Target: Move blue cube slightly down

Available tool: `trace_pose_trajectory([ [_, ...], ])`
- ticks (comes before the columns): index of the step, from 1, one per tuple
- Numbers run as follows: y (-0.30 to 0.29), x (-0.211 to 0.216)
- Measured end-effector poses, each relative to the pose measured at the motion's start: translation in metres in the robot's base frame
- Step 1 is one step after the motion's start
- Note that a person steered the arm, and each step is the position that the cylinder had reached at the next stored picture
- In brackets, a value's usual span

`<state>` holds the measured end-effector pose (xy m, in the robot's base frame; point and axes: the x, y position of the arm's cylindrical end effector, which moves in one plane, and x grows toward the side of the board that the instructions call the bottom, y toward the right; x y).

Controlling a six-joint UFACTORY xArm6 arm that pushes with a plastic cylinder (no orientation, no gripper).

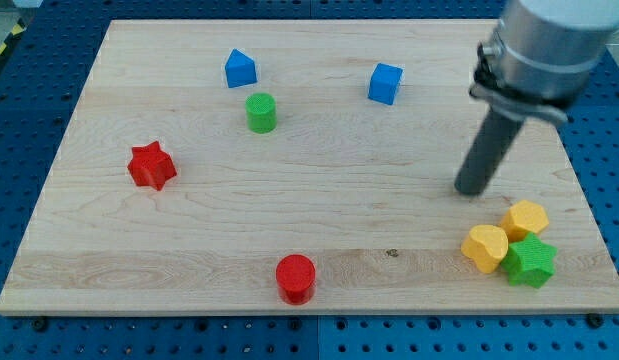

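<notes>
Board [319,215]: pale wood, lying on a blue perforated table [29,110].

Blue cube [385,83]: near the view's top, right of centre, standing alone on bare wood.

My tip [473,190]: lower end of a dark rod hanging from a grey arm [544,40] at the view's upper right. It carries no jaws and grasps nothing; it touches no block. It sits well apart from the blue cube, below it and to the view's right, and just above the yellow and green cluster.

Blue house-shaped block [240,68]: near the view's top, left of centre.

Green cylinder [260,112]: just below and right of the blue house-shaped block, apart from it.

Red star [151,165]: view's left, mid-height, alone.

Red cylinder [295,278]: near the view's bottom edge, about centre.

Cluster at the view's lower right: yellow heart [484,246], yellow hexagon [526,218], green star [530,261]. The green star touches both yellow blocks; the two yellows lie just beside each other.
</notes>
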<state>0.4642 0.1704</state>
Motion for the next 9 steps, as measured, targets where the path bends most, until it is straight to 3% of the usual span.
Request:
trace_pose_trajectory([
  [2,-0.001,-0.157],
  [4,-0.089,-0.187],
  [5,-0.103,-0.187],
  [9,-0.051,-0.031],
])
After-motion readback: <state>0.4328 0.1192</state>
